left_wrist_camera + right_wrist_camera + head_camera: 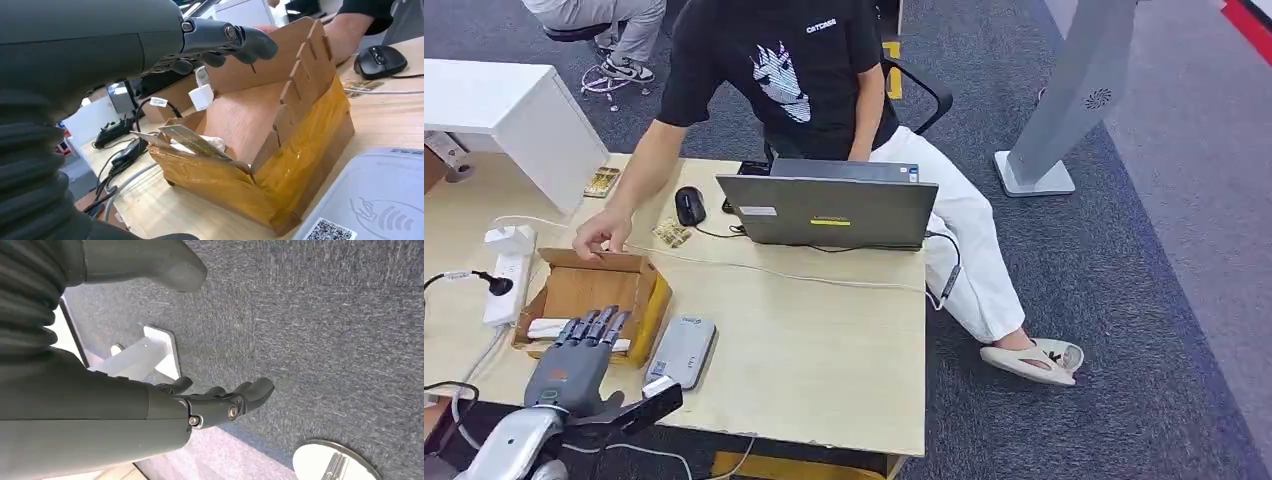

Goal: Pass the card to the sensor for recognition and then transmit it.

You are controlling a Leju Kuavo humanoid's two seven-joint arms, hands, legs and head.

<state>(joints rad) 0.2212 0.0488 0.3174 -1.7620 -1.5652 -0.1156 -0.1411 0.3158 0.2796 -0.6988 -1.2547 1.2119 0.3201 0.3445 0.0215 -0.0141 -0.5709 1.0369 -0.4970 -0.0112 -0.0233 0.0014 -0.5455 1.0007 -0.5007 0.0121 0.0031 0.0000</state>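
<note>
Over the near end of the cardboard box (594,290) on the pale wooden tabletop (824,350), our left robot hand (584,350) hovers with fingers spread, holding nothing, so we judge we are at the pick-up step. The card (187,140), thin and flat, lies in the tape-wrapped box; next we must pinch it and carry it to the smooth grey card reader (682,350) just beside. Our right robot hand (220,400) hangs loosely curled and empty above grey carpet.
</note>
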